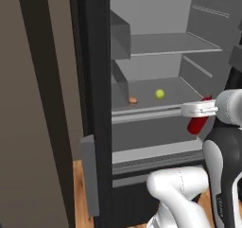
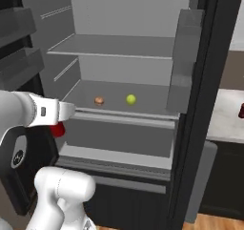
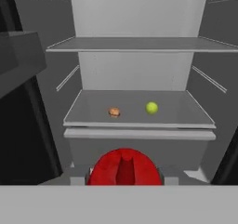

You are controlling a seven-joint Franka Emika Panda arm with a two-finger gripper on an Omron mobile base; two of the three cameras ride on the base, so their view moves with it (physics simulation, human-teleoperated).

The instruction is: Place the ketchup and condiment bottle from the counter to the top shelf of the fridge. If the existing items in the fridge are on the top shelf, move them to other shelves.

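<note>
Lighting: flat, even, rendered; source not discernible. Fridge interior (image 3: 135, 18) mid-grey, back wall palest, side walls darker. Door frame (image 1: 97, 104) near black. Shadows: soft, faint under shelves. Glare: only a soft sheen on white arm (image 1: 222, 156). Focus: slightly soft throughout, edges jagged. Red ketchup bottle (image 3: 124, 168) saturated, little shading.

A: What stands around the fridge (image 1: 156, 42)?

B: A tall brown wall panel (image 1: 28, 104) just left of its open dark door (image 1: 92, 90), and wood floor (image 1: 80, 194) below that door.

A: And on the fridge's other side?

B: A pale counter (image 2: 228, 117) over dark cabinets (image 2: 224, 176), with more wood floor (image 2: 219, 222) at their foot.
</note>
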